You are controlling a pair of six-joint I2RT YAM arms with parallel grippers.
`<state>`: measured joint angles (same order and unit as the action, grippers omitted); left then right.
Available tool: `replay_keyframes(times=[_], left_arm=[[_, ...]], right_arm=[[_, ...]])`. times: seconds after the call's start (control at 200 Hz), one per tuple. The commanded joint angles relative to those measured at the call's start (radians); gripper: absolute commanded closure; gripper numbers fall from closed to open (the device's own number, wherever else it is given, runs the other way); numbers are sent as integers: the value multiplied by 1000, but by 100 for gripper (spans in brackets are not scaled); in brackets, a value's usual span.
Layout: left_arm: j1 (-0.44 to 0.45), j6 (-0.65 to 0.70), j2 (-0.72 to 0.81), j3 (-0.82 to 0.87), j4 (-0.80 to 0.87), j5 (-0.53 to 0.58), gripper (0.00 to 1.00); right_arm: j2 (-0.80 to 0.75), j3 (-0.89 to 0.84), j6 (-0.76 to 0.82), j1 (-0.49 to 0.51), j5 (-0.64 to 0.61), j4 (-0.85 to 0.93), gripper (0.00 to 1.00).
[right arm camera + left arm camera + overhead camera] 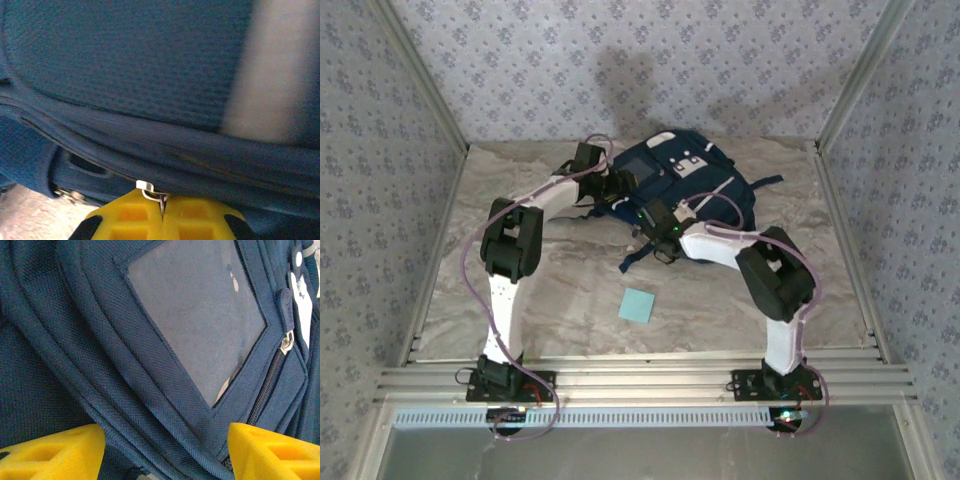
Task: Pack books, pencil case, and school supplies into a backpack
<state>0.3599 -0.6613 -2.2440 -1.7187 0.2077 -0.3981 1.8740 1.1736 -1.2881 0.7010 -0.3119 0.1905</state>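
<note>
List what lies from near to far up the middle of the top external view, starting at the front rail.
metal front rail → light-blue note pad → navy backpack → patterned back wall

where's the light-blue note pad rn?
Top view: the note pad lies flat near the middle of the table, on the near side of the backpack and apart from it.
</note>
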Motion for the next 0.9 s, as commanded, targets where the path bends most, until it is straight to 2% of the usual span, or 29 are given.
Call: replay_keyframes(times=[0.0, 0.19, 0.475, 0.67, 0.785, 0.894], left_arm=[[-24, 3, -64, -32, 49, 47, 33], [-29, 16, -86, -73, 76, 53, 33], [-39, 38, -79, -80, 105, 70, 34], [-50, 75, -92, -130, 162, 89, 34], [-55, 84, -79, -148, 198, 85, 33], [-55, 64, -14, -110, 217, 67, 31]], right_arm=[[-102, -88, 72, -30, 19, 87, 100], [-203, -150, 242, -84, 109, 148, 100], [-283, -154, 586, -242, 300, 261, 100], [-257, -67, 867, -339, 386, 477, 100], [-227, -37, 934, -361, 507, 483, 100], [-179, 7, 905, -316, 637, 428, 100]])
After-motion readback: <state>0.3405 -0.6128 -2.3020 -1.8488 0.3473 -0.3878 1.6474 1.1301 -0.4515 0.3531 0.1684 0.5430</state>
